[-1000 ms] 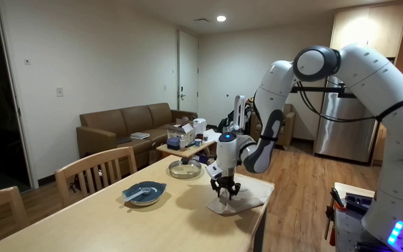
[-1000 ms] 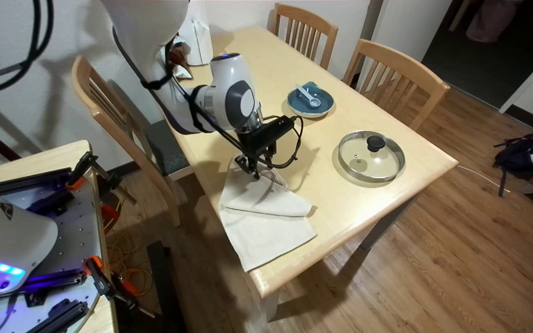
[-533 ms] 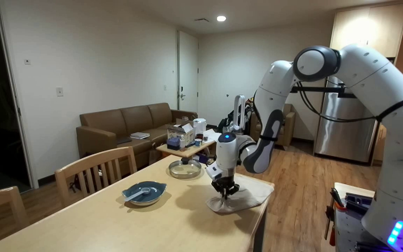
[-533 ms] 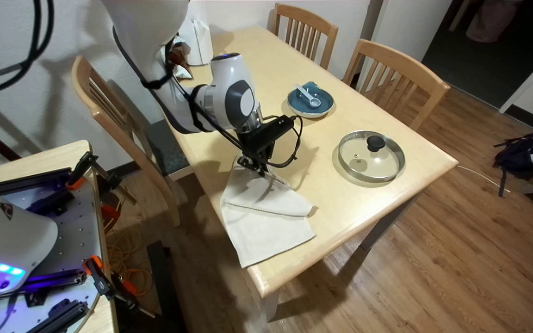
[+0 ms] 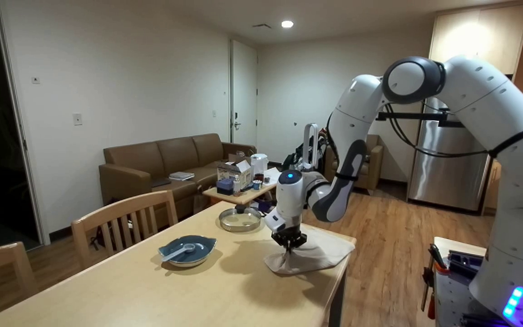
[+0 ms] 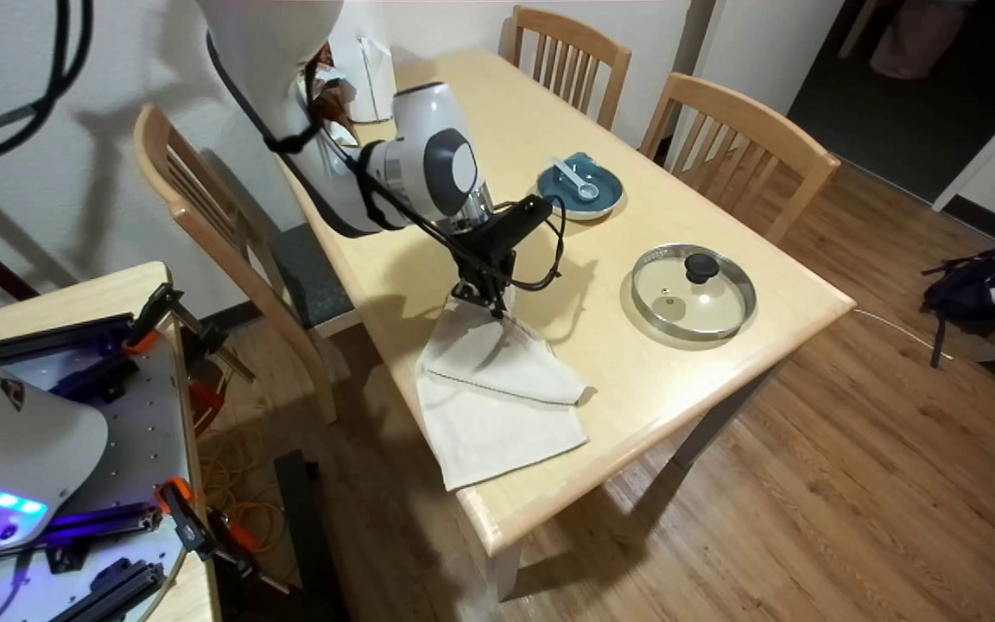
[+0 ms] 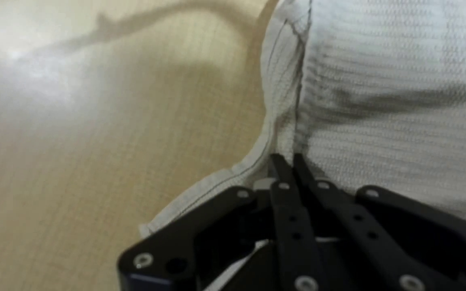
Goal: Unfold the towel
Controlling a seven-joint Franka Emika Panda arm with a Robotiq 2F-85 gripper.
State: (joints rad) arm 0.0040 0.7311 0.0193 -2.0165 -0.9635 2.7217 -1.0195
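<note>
Grasp step, I'd say: gripper (image 6: pixel 497 312) clenched on towel (image 6: pixel 510 436) at its 12 o'clock in an exterior view; next, lift, unfold.

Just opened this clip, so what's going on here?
A robot arm is working on the towel, which lies near a corner of the table. The gripper points down, closed on the towel near an edge, where it stands up in a small peak. The unfolding isn't finished: in an exterior view, one part lies folded over the rest. A glass lid and a blue dish holding a spoon sit apart from it.
</note>
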